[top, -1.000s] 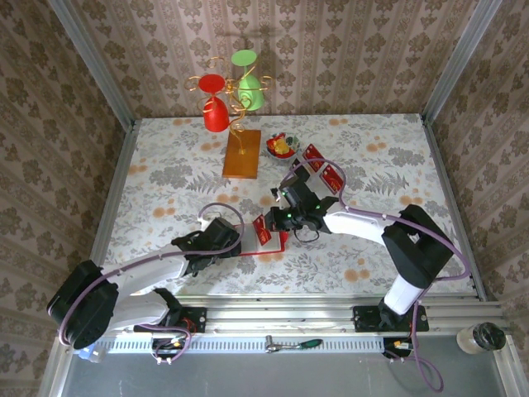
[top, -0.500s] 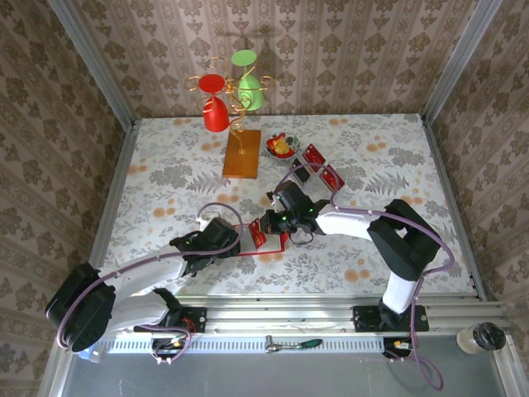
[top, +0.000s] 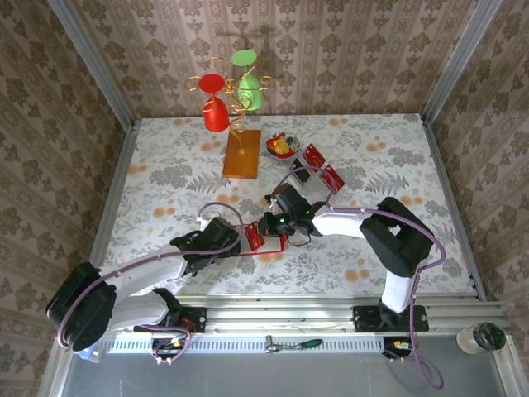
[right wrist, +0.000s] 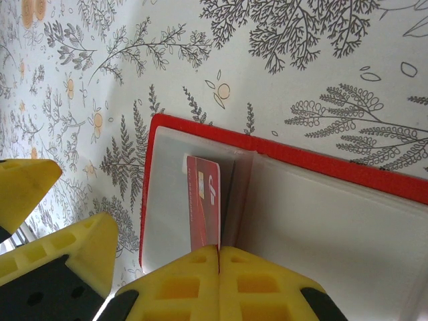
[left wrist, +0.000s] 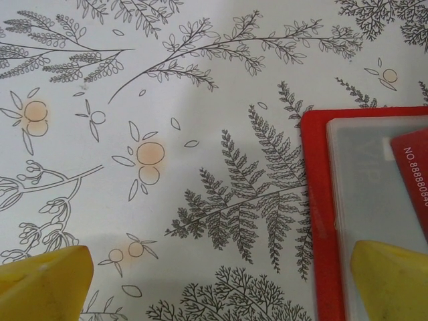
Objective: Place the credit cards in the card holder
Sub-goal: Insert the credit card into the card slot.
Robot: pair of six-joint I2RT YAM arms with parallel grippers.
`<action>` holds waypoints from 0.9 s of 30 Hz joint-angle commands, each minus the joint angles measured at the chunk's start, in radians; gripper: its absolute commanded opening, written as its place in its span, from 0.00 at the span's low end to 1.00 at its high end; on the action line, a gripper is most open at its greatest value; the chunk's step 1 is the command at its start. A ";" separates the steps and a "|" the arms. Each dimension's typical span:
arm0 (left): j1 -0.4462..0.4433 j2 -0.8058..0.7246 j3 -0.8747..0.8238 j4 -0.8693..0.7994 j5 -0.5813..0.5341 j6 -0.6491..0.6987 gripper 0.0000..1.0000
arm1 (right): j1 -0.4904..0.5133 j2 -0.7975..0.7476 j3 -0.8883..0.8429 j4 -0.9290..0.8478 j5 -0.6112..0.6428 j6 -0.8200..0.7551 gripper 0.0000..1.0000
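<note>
A glossy red folding card holder [right wrist: 302, 162] lies opened flat on the white, fern-printed counter [top: 165, 178], near the front edge and between the two arms; its pale inner leaves face up. The right hand [right wrist: 219, 258] is closed, its yellow fingertips [right wrist: 257, 281] pressed together on the near end of a small red credit card [right wrist: 204, 204]; the card's other end rests on the holder's left leaf, just beside the fold, and whether it has gone under the clear pocket cannot be told. From the left wrist the same holder [left wrist: 313, 200] shows its red border and frosted pocket, with the red card [left wrist: 411, 170], printed with a white number, at the picture's right edge. The left hand [left wrist: 217, 286] stands wide open and grips nothing; one yellow fingertip [left wrist: 43, 284] hangs over bare counter, the other over the holder's pocket. From above, the left hand [top: 238, 240] and right hand [top: 266, 227] meet at the holder; two more red credit cards [top: 332, 176] lie close together toward the back, near a small dark bowl [top: 281, 146] and a gold wire stand on a wooden base [top: 241, 154] bearing a red and a green glass.
</note>
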 commanded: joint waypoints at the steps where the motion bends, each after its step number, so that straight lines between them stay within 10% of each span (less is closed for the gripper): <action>1: 0.007 0.024 0.033 0.019 0.013 0.020 1.00 | 0.008 0.027 -0.001 -0.010 0.001 0.009 0.00; 27: -0.037 0.136 0.026 0.042 -0.005 -0.014 1.00 | 0.018 0.026 -0.003 0.001 -0.006 0.022 0.00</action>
